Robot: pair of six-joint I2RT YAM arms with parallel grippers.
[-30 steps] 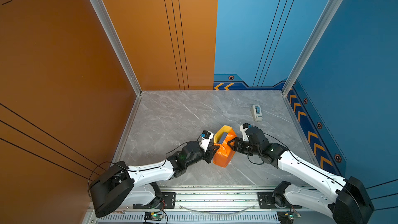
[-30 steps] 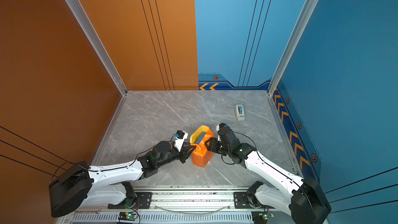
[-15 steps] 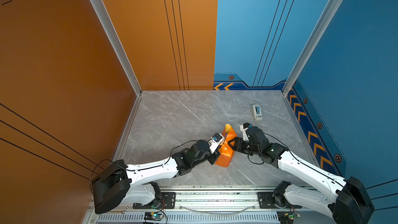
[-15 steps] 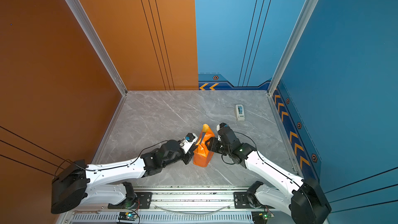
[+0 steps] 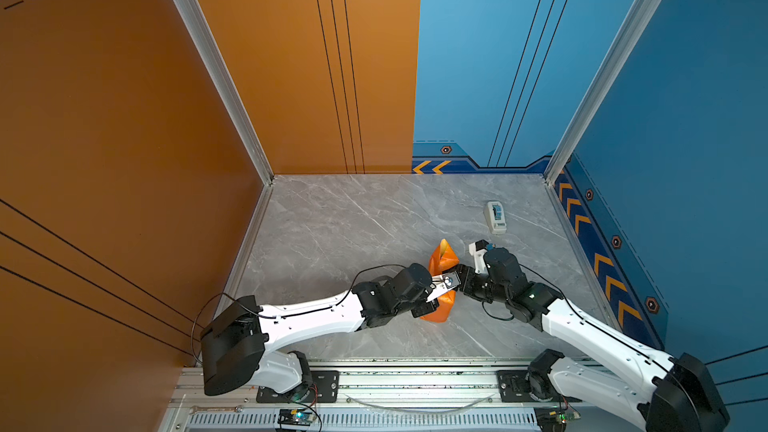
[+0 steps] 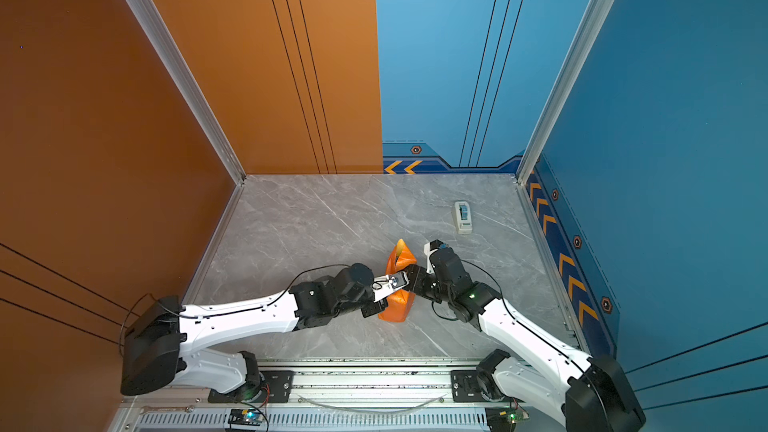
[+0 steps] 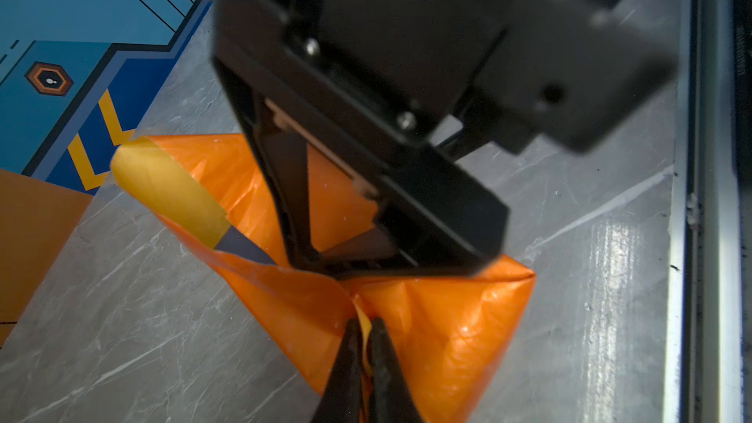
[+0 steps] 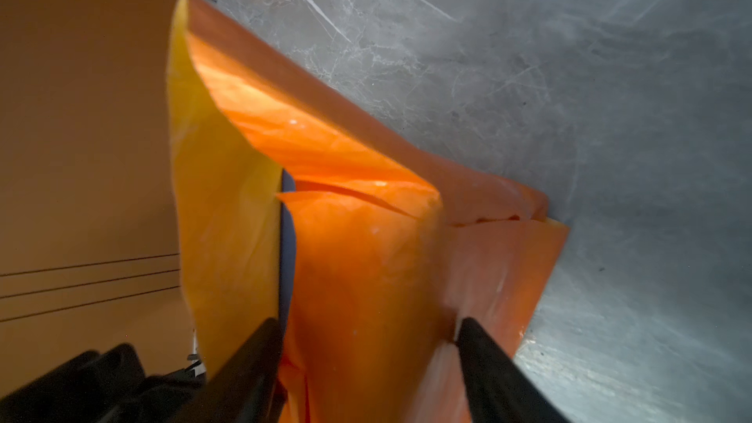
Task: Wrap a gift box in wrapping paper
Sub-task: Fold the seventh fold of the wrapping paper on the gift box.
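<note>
1. The wrapping paper (image 5: 442,259) is folded around the gift box (image 7: 240,246) into an orange parcel; it sits on the grey marble table (image 5: 332,222), towards the front and near the middle, between the two arms.
2. Only a thin dark blue strip of the box shows in each wrist view, between a pale yellow flap and the orange faces; in both top views the paper hides the box.
3. The end of the parcel that points at the back wall is unsealed; there the paper rises to a peak with its yellow inner face showing.
4. The left gripper (image 7: 364,323) is closed; its two black fingers (image 7: 346,360) lie almost together and pinch a thin upright edge of paper, orange outside and yellow inside, at the near end of the parcel.
5. The right gripper (image 8: 368,319) stands wide open; its fingers (image 8: 244,372) reach along either side of the parcel, one by the yellow flap and one by an orange fold; whether they touch the paper cannot be told, as that view is blurred.
6. In both top views the two grippers meet over the parcel, and the left wrist's camera covers part of it.
7. A white tape dispenser (image 5: 495,217) lies further back on the table towards the right wall, well apart from the parcel.
</note>
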